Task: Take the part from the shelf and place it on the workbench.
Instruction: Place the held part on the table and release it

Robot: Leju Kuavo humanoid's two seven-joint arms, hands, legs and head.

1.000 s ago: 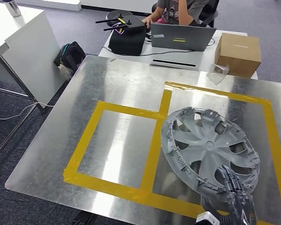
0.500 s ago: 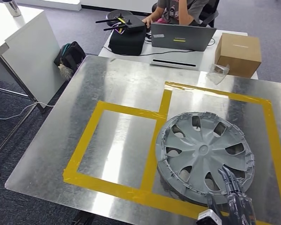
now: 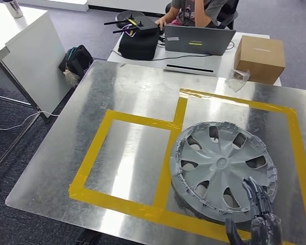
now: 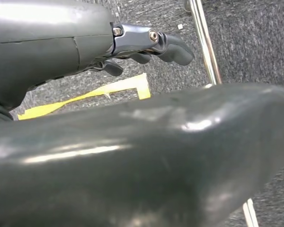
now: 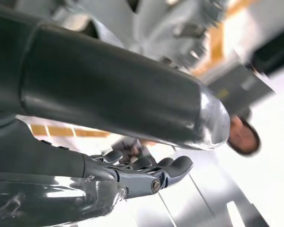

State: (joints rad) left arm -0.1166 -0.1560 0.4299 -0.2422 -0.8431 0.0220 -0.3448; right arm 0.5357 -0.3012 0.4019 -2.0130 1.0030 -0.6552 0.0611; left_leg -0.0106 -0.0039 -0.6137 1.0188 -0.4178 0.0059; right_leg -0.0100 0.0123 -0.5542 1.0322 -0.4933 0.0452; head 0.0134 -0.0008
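Observation:
The part, a grey plastic wheel cover [image 3: 221, 163], lies flat and back side up on the shiny metal workbench [image 3: 136, 92]. It sits inside the right-hand square of yellow tape [image 3: 167, 163], its left rim over the tape line between the squares. My right hand [image 3: 259, 219] hovers at the cover's near rim with fingers apart and thumb clear, gripping nothing. In the right wrist view its fingers [image 5: 147, 172] stretch out empty. My left hand [image 4: 144, 42] hangs over grey carpet, fingers loosely extended and empty.
Behind the workbench stands a white table with a laptop [image 3: 197, 40], a cardboard box [image 3: 261, 57] and a black bag [image 3: 137, 43]; a person [image 3: 197, 10] sits there. Another white table [image 3: 28, 56] and a backpack [image 3: 76, 61] are at the left.
The wheel cover went from tilted with its ribbed back showing to lying flat with its back still up. My right hand let go of it and shifted slightly to the right.

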